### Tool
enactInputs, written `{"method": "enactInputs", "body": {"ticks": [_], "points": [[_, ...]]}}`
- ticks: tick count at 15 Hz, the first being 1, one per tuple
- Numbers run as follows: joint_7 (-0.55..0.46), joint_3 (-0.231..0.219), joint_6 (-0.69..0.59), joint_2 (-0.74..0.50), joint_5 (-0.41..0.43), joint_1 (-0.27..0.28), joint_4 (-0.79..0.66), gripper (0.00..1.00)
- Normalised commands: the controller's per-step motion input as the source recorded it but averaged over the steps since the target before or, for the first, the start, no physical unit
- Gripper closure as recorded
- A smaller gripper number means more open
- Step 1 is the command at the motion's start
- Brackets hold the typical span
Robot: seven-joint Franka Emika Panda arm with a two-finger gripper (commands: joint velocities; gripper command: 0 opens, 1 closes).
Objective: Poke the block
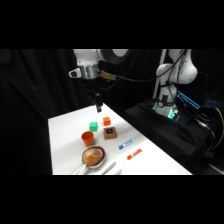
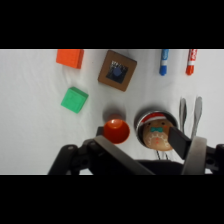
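The block point(image 1: 110, 132) is brown with a dark blue square on top and sits mid-table. In the wrist view the block point(image 2: 117, 70) lies near the top centre, tilted. My gripper point(image 1: 98, 106) hangs above the table's far end, behind the block and well above it, touching nothing. In the wrist view the gripper point(image 2: 135, 136) rises from the bottom edge, open, with nothing held between its fingers.
A bright orange cube point(image 1: 106, 121) and a green cube point(image 1: 93, 126) lie just behind the block. An orange cup point(image 1: 88, 138) and a bowl point(image 1: 93, 156) stand nearer the front left. A blue marker point(image 1: 126, 144), a red marker point(image 1: 134, 154) and metal tongs point(image 2: 190, 112) lie to the front right.
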Motion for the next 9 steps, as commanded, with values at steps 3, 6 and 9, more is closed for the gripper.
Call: {"method": "enactInputs", "body": {"ticks": [3,6,9], "points": [[0.04,-0.01,0.26,-0.27,0.061,-0.005,-0.42,0.0],[0.11,-0.019,0.32,-0.24,0.017,0.002,-0.37,0.26],[0.14,-0.025,0.33,-0.18,-0.05,0.01,-0.31,0.51]]}}
